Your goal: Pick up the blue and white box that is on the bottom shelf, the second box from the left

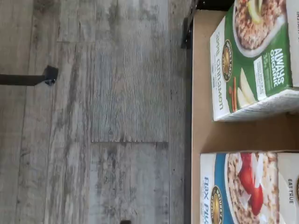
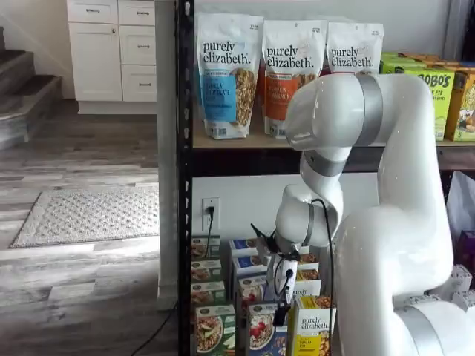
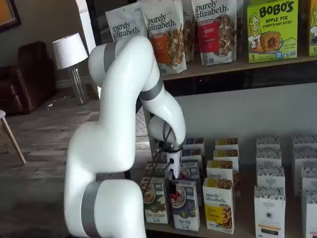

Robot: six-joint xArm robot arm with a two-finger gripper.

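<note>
**Inspector:** Where is the blue and white box [image 3: 186,210] sitting relative to the gripper [image 3: 173,179]?

**Assistant:** It is standing upright at the front edge of the bottom shelf [image 3: 237,230], between the green-fronted carton [image 3: 154,199] and the yellow-fronted carton [image 3: 218,204]. In both shelf views the gripper is hanging just above it. The box is lying below the fingertips, its long axis running vertical.

**Inspector:** Is the gripper holding anything?

**Assistant:** Nothing is showing between the fingers. They are appearing as one narrow dark shape, with no gap I can make out, so I cannot tell whether they are parted or closed.

**Inspector:** What is the wrist view adding?

**Assistant:** It is showing the blue and white box [image 1: 250,186] and the green-fronted carton [image 1: 254,56] side by side on the brown shelf board, with bare board between them and the floor [image 1: 93,112] beyond the shelf edge. No fingers are showing there.

**Inspector:** Your judgement on the coming move?

**Assistant:** I am judging that it depends on a small sideways correction, then a straight descent over the box top. The neighbours are standing close, so finger clearance is looking tight.
</note>
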